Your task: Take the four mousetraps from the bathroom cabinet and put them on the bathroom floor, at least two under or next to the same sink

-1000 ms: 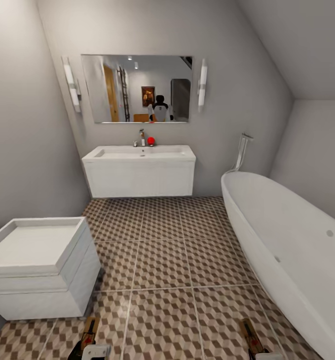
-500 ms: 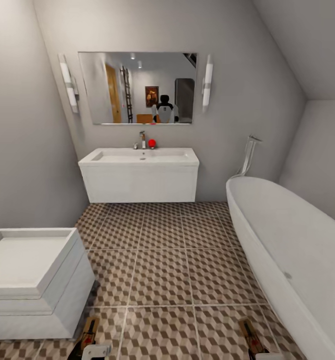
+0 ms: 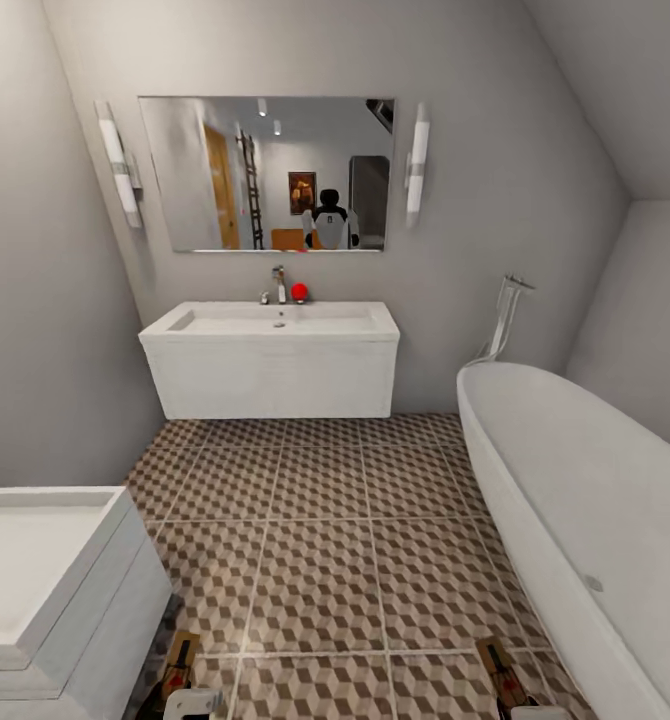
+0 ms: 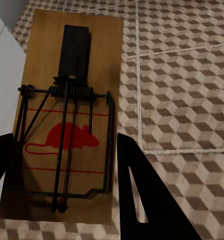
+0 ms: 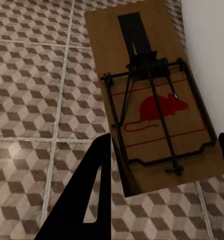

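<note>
A white sink (image 3: 275,362) hangs on the far wall, straight ahead across the cube-patterned bathroom floor (image 3: 325,540). My left gripper (image 3: 180,685) is shut on a mousetrap (image 3: 181,655) at the bottom left of the head view. In the left wrist view that mousetrap (image 4: 69,115) lies between the black fingers (image 4: 142,200), above the tiles. My right gripper (image 3: 515,695) is shut on a second mousetrap (image 3: 499,665). That mousetrap (image 5: 152,100) is clamped between the right gripper's fingers (image 5: 91,195). The cabinet and the other two mousetraps are out of view.
A white square unit (image 3: 45,590) stands close at the left, next to my left arm. A long white bathtub (image 3: 585,500) runs along the right wall. Above the sink are a mirror (image 3: 265,175), a tap and a small red object (image 3: 299,292). Open tiles lie between.
The camera has moved forward toward the sink, which looks larger and nearer; the white unit has slid to the lower left. Both grippers keep their traps in the same place.
</note>
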Tool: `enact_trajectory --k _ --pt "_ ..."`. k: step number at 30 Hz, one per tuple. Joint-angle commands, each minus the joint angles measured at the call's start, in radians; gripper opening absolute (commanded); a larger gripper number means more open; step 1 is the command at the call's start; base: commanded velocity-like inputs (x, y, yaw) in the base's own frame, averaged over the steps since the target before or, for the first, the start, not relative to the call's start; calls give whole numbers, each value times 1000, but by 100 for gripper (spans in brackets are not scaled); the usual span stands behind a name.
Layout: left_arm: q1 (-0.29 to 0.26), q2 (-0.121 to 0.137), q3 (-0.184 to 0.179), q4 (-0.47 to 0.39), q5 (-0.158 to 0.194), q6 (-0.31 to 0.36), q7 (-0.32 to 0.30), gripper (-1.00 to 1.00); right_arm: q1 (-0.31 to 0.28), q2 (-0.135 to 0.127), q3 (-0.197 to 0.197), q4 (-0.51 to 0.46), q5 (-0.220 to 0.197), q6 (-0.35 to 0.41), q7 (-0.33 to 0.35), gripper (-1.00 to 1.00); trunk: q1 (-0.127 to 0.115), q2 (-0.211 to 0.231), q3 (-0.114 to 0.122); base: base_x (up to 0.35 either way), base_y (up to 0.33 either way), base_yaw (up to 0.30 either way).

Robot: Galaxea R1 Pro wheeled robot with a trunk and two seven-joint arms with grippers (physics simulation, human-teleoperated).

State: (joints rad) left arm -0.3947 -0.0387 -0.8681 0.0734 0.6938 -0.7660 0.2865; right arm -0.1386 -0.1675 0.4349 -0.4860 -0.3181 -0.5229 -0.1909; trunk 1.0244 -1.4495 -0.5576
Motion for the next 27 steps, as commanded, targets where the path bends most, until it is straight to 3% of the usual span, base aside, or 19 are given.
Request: enact_trajectory --k 1,27 --pt "-1 -1 -6 3 -9 -1 14 -100 -1 -1 8 0 -7 -3 -5 -100 1 0 -1 332 -1 0" --pt "-1 -1 -6 3 -9 -1 14 -100 -1 -1 8 0 -7 -3 -5 -100 1 0 -1 332 0 0"
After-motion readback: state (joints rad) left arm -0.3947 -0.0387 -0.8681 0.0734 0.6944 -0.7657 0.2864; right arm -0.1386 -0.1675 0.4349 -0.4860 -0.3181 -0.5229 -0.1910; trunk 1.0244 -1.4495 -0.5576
